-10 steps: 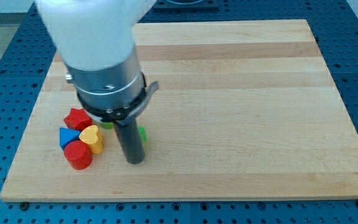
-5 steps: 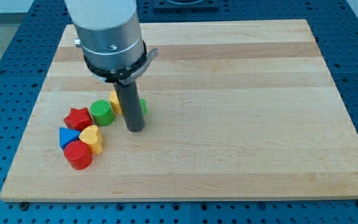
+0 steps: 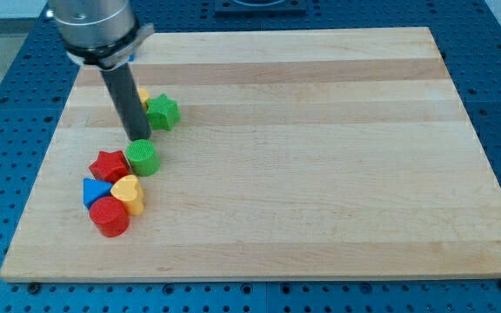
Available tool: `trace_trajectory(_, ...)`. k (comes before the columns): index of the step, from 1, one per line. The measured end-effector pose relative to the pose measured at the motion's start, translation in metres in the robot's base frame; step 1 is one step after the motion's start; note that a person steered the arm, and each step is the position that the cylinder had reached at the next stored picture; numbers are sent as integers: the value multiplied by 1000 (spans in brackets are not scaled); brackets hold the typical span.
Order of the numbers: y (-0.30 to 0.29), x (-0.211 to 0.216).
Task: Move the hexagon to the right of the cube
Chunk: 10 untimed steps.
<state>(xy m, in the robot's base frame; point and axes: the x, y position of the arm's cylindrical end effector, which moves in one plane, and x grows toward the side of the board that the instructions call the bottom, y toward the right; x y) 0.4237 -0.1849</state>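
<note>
Yellow block (image 3: 142, 94) mostly hidden behind rod (image 3: 127, 96), shape unreadable. Arm body (image 3: 94, 26) cut off at view's top. Board (image 3: 337, 156) mostly visible.

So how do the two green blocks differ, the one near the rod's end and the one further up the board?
The green cylinder block is round with ribbed sides; the green star-shaped block has points. The cylinder lies just below my tip and close beside the red star block; the green star sits to the tip's upper right, next to a yellow block mostly hidden behind the rod. Both are the same green and similar in size.
</note>
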Motion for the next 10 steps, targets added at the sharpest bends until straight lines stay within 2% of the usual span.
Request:
trace_trajectory(2, -16, -31)
trace_trajectory(3, -8, -49)
trace_trajectory(5, 30, -58)
trace_trajectory(9, 19, -139)
trace_trajectory(10, 19, -141)
